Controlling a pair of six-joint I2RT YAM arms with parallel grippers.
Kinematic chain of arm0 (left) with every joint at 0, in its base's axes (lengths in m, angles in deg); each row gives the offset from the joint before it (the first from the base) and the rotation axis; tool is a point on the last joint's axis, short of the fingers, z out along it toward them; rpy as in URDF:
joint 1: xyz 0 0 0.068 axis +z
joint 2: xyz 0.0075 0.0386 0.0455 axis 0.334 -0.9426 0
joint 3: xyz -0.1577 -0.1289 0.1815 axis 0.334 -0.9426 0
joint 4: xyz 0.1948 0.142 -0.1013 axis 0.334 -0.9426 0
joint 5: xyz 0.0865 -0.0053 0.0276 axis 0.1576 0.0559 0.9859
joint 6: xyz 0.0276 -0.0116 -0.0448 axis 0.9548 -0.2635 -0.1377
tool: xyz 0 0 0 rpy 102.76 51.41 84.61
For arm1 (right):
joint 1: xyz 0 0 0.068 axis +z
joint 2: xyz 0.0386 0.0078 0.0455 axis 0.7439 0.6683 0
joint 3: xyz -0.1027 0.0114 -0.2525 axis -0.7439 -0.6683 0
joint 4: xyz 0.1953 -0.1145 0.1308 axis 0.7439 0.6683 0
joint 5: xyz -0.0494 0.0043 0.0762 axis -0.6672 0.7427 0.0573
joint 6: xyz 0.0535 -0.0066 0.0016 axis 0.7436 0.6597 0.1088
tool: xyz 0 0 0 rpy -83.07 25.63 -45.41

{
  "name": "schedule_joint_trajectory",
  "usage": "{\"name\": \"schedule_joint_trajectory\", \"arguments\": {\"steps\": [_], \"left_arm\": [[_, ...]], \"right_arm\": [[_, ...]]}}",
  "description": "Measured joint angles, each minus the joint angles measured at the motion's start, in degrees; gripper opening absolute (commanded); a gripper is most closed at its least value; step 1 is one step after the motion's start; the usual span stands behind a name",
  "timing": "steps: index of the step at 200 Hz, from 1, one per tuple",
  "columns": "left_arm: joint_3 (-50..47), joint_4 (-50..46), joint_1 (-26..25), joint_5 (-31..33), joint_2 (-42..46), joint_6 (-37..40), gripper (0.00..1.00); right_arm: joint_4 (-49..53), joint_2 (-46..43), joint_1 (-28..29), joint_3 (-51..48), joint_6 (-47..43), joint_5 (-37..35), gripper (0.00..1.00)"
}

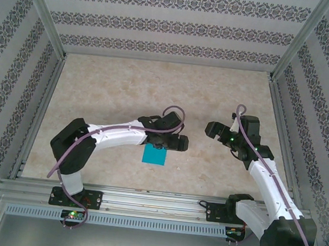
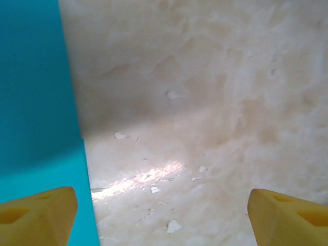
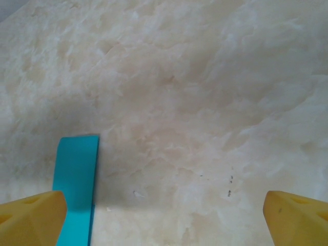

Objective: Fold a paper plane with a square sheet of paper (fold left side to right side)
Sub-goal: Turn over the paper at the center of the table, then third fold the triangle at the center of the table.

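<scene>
The square sheet of paper [image 1: 155, 155] is teal-blue and lies flat on the table, just in front of my left gripper [image 1: 173, 138]. In the left wrist view the sheet [image 2: 36, 102] fills the left side, and its right edge shows a small step. My left gripper [image 2: 164, 220] is open. Its left yellow fingertip [image 2: 38, 215] hangs over the paper and the right one [image 2: 289, 218] over bare table. My right gripper [image 1: 213, 130] is open too, off to the right of the sheet. From the right wrist the sheet [image 3: 77, 174] appears as a narrow strip beside the left fingertip [image 3: 31, 218].
The marble-patterned tabletop [image 1: 156, 92] is walled by patterned panels at the back and sides. An aluminium rail [image 1: 143, 206] runs along the near edge, where both arm bases are bolted. Small white flecks [image 2: 174, 225] lie on the table between the left fingers.
</scene>
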Motion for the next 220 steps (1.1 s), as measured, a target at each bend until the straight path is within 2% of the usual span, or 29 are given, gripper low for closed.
{"name": "schedule_joint_trajectory", "arguments": {"steps": [68, 107, 162, 190, 220], "left_arm": [[-10.0, 12.8, 7.3, -6.8, 8.5, 2.3, 0.84], [-17.7, 17.2, 12.1, -9.0, 15.3, 2.4, 0.81], [-27.5, 20.0, 18.2, -11.5, 23.6, 1.9, 0.76], [-29.4, 21.1, 20.1, -12.7, 25.1, 1.1, 0.74], [-33.1, 22.8, 23.7, -15.2, 28.0, 0.3, 0.72]], "right_arm": [[1.2, 1.7, 0.1, 1.6, 1.4, 7.6, 0.98], [1.3, 3.4, 3.1, 2.2, 3.0, 8.9, 0.95], [1.2, 8.7, 8.5, 4.2, 4.9, 9.1, 0.86], [1.0, 10.9, 10.6, 4.8, 5.2, 9.4, 0.81], [-0.7, 15.8, 14.5, 7.1, 6.6, 9.6, 0.72]]}}
